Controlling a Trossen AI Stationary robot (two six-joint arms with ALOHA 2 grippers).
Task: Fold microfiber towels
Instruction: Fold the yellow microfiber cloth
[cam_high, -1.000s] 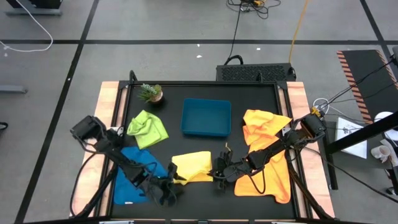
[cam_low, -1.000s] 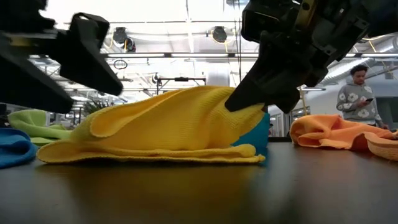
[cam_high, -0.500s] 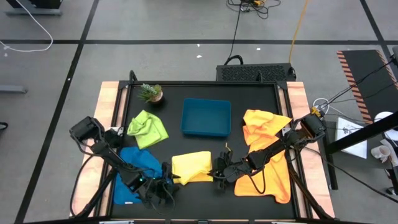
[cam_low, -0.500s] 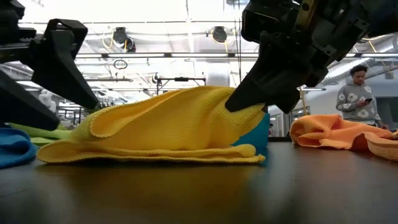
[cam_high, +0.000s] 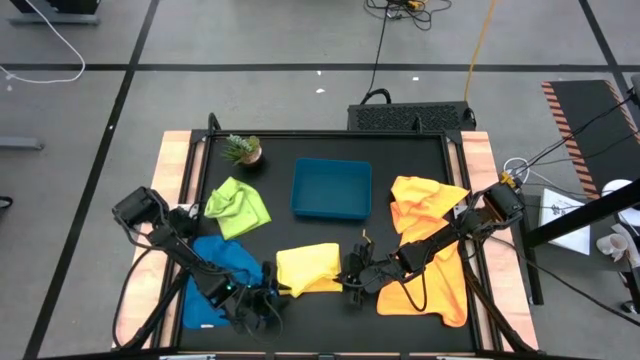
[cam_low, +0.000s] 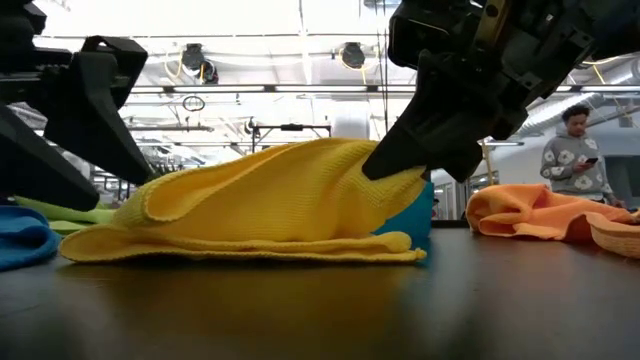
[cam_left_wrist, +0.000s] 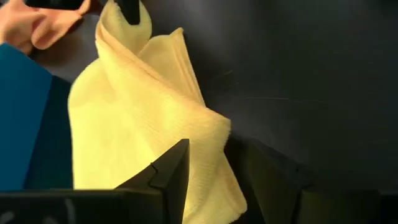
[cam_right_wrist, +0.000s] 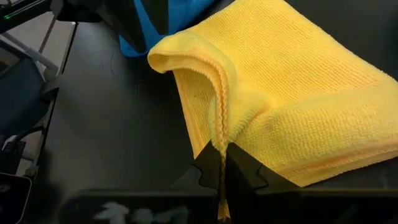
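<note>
Right jaws (cam_right_wrist: 219, 167) pinching yellow towel (cam_right_wrist: 280, 99) edge

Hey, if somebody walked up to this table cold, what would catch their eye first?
Probably the yellow towel at the table's near middle, with both arms converging on it: the right gripper is pinched shut on a raised fold at its right edge, while the left gripper sits open at its left corner. After that, the bright colours around it: the orange towels on the right, and the blue towel and lime green towel on the left.

Tray (cam_high: 331, 188) between plant (cam_high: 242, 149) and towel (cam_high: 421, 203).
</note>
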